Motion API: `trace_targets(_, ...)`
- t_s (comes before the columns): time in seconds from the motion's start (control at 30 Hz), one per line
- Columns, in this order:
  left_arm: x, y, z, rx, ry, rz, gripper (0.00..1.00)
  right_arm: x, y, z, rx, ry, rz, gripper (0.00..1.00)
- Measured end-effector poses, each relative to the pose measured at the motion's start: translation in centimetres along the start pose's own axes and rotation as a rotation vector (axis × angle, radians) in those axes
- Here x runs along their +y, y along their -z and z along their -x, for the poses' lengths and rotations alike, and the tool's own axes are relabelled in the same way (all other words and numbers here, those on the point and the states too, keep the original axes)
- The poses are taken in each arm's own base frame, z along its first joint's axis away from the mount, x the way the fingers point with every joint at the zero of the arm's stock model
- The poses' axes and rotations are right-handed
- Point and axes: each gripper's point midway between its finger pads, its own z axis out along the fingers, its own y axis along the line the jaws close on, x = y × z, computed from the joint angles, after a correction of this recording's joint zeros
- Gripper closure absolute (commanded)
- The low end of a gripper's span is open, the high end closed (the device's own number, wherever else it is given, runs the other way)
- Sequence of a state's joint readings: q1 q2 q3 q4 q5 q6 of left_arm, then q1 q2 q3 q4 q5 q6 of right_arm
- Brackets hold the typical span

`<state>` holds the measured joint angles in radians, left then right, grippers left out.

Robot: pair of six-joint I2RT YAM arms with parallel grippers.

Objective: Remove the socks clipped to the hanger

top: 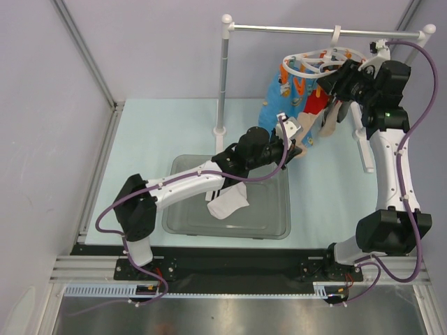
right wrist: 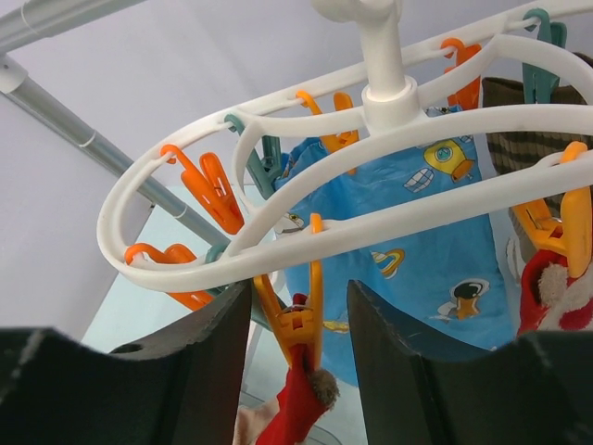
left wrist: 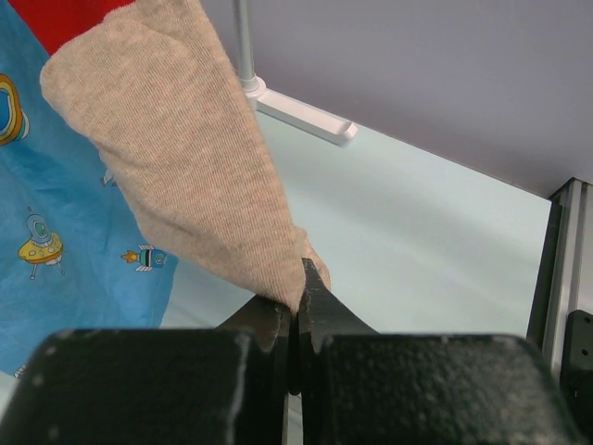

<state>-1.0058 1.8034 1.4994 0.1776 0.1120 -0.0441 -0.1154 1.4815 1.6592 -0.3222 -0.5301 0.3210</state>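
Observation:
The white oval hanger hangs from the rail, and its ring carries orange pegs. A bright blue cartoon cloth and a red-topped sock hang from it. My left gripper is shut on the toe of a beige sock that still hangs from above. My right gripper is open, with its fingers on either side of an orange peg that clamps a red cuff. A brown striped sock is clipped at the right. A white sock lies in the tray.
A grey tray sits on the table in front of the left arm. The white-and-metal rail stand has its post at the left and a foot on the table. Frame rails border the table's left side.

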Motion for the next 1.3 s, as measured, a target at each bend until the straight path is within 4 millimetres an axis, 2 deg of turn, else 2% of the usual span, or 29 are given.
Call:
trace_targets(0.13, 0.0, 0.1, 0.1, -0.001, 0.000, 0.000, 1.00, -0.2, -0.2, -0.2, -0.001, 0.002, 0.002, 0.65)
trace_targets(0.17, 0.0, 0.1, 0.1, -0.003, 0.000, 0.000, 1.00, -0.2, -0.2, -0.2, -0.003, 0.002, 0.002, 0.73)
trace_targets(0.23, 0.0, 0.1, 0.1, -0.003, 0.000, 0.000, 1.00, -0.3, -0.3, -0.1, -0.008, 0.005, -0.002, 0.81)
trace_targets(0.27, 0.0, 0.2, 0.0, -0.002, 0.001, 0.000, 1.00, -0.3, -0.3, -0.1, -0.011, 0.006, -0.003, 0.89)
trace_targets(0.37, 0.0, 0.3, -0.2, 0.000, 0.003, 0.000, 1.00, -0.4, -0.4, -0.1, -0.014, 0.006, -0.004, 0.96)
trace_targets(0.5, 0.0, 0.8, -0.9, 0.013, 0.011, 0.008, 1.00, -0.6, -0.5, -0.4, -0.014, 0.004, -0.004, 0.98)
trace_targets(0.53, 0.1, 1.1, -1.2, 0.021, 0.014, 0.014, 1.00, -0.6, -0.6, -0.4, -0.015, 0.002, -0.004, 0.96)
trace_targets(0.6, 0.3, 1.7, -1.9, 0.038, 0.023, 0.031, 1.00, -0.7, -0.6, -0.5, -0.014, -0.005, -0.005, 0.85)
trace_targets(0.63, 0.4, 2.2, -2.2, 0.050, 0.028, 0.041, 1.00, -0.7, -0.6, -0.5, -0.013, -0.006, -0.005, 0.74)
trace_targets(0.67, 0.6, 2.7, -2.6, 0.063, 0.034, 0.053, 1.00, -0.7, -0.6, -0.5, -0.014, -0.009, -0.008, 0.69)
trace_targets(0.8, 1.4, 6.4, -3.9, 0.131, 0.055, 0.120, 1.00, -1.0, -0.2, -0.7, -0.019, -0.017, -0.031, 0.45)
trace_targets(0.97, 2.8, 11.8, -4.6, 0.194, 0.101, 0.196, 1.00, -1.3, 1.1, -2.4, -0.002, -0.044, -0.068, 0.30)
trace_targets(1.07, 3.7, 14.4, -5.4, 0.233, 0.127, 0.250, 0.98, -1.5, 1.8, -3.5, 0.006, -0.064, -0.089, 0.21)
trace_targets(1.17, 4.6, 16.4, -6.9, 0.294, 0.154, 0.305, 0.73, -2.3, 2.8, -5.4, 0.022, -0.080, -0.132, 0.18)
trace_targets(1.2, 4.8, 16.9, -7.4, 0.317, 0.164, 0.322, 0.52, -2.7, 3.1, -5.9, 0.025, -0.084, -0.150, 0.15)
trace_targets(1.23, 5.0, 17.3, -7.9, 0.339, 0.171, 0.336, 0.40, -2.9, 3.3, -6.4, 0.029, -0.089, -0.162, 0.14)
trace_targets(1.3, 5.3, 17.9, -8.8, 0.375, 0.194, 0.367, 0.22, -3.6, 3.6, -7.5, 0.041, -0.099, -0.193, 0.11)
